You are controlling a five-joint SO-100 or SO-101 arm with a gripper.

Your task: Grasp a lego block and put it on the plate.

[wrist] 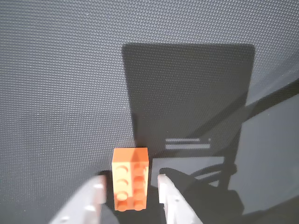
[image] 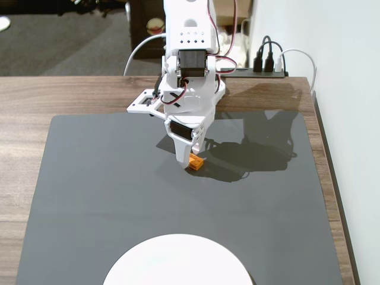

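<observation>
- My gripper (wrist: 131, 186) sits low, jaws narrowly apart around the brick (wrist: 131, 179) on the mat (image: 89, 196).
- Plate (image: 178, 261) lies at the mat's near edge.

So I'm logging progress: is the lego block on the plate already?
No, in the fixed view the lego block sits on the dark mat between the gripper fingers, well away from the plate.

Home desk (image: 35, 95), carpet (image: 59, 35), power strip (image: 261, 73)
</observation>
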